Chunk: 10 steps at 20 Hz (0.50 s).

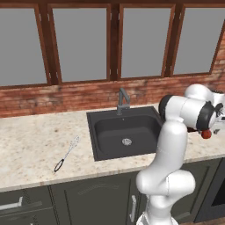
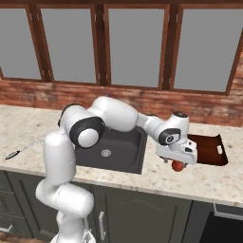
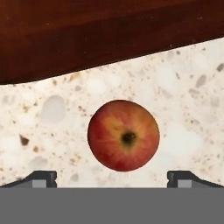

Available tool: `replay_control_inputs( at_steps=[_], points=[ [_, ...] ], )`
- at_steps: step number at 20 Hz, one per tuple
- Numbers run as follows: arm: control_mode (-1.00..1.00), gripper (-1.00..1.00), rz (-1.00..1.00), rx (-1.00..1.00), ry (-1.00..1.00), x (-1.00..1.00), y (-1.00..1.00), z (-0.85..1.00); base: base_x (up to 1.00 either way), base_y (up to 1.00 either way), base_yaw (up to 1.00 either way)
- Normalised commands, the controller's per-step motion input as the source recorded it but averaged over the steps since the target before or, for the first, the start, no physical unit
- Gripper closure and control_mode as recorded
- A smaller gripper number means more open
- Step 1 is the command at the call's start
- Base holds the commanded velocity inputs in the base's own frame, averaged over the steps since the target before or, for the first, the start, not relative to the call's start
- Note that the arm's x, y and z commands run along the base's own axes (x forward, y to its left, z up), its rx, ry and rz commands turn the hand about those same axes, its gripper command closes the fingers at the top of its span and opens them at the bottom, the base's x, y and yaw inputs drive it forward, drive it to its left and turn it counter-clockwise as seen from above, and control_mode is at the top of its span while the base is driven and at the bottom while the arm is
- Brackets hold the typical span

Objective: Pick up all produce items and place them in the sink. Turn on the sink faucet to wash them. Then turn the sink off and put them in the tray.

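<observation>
The one produce item in sight is a red-orange apple (image 3: 123, 135) lying on the speckled counter to the right of the sink (image 1: 125, 132). My gripper (image 2: 176, 159) hangs open directly over it, pointing down. In the hand view the two fingertips (image 3: 43, 177) stand wide apart, one on either side of the apple, not touching it. The apple (image 2: 178, 165) also peeks out under the hand, and again as a small red ball (image 1: 206, 134) beside the wrist. The reddish-brown tray (image 2: 209, 149) lies just beyond the apple, its rim (image 3: 109, 35) close. The faucet (image 1: 122, 101) stands behind the basin, with no water running.
A wire whisk with a black handle (image 1: 67, 154) lies on the counter left of the sink. The brick wall and windows rise behind the counter. The counter's front edge (image 2: 190, 187) runs a short way in front of the apple.
</observation>
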Motion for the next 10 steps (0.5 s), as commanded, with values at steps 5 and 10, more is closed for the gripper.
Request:
replay_control_inputs(
  at_steps=[5,10],
  points=[
    [-1.00,-1.00,0.00,0.00,0.00,0.21,-0.13,-0.18,0.00,0.00,0.00],
    [-1.00,-1.00,0.00,0.00,0.00,0.14,-0.17,-0.17,0.00,0.00,0.00]
  ],
)
